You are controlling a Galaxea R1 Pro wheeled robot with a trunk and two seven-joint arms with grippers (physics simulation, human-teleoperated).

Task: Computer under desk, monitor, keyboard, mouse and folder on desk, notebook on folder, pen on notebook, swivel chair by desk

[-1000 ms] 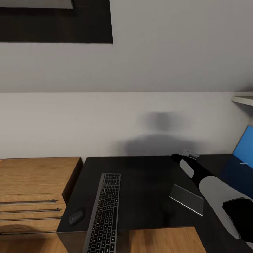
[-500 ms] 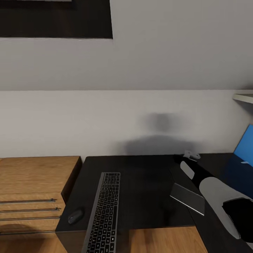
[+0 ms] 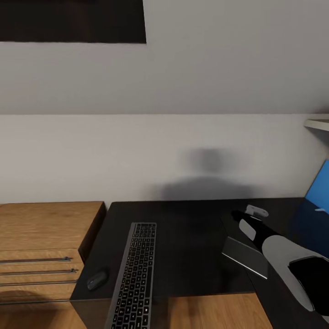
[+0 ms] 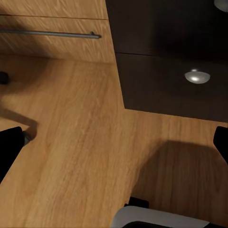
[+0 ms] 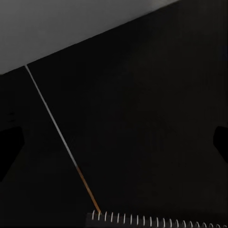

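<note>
Right gripper reaches out over the far right part of the desk, at the end of a black and grey forearm that comes in from the lower right corner of the head view and stretches forward and a little left. Its pale fingertips are small there, so I cannot tell from that view how far apart they stand; in the right wrist view the two dark fingers sit at opposite edges of the picture with only the black desk top between them, so the jaws are spread and hold nothing. In the left wrist view the left gripper's fingers are likewise wide apart at either edge, empty, above the wooden floor beside a dark drawer front with two round silver knobs.

Count on the desk: one keyboard, lying lengthwise on the left part with its near end past the desk's near edge; one mouse, just left of the keyboard near the left near corner; one flat grey slab near the right forearm. One blue monitor screen shows at the right edge. One light wooden cabinet stands left of the desk
</note>
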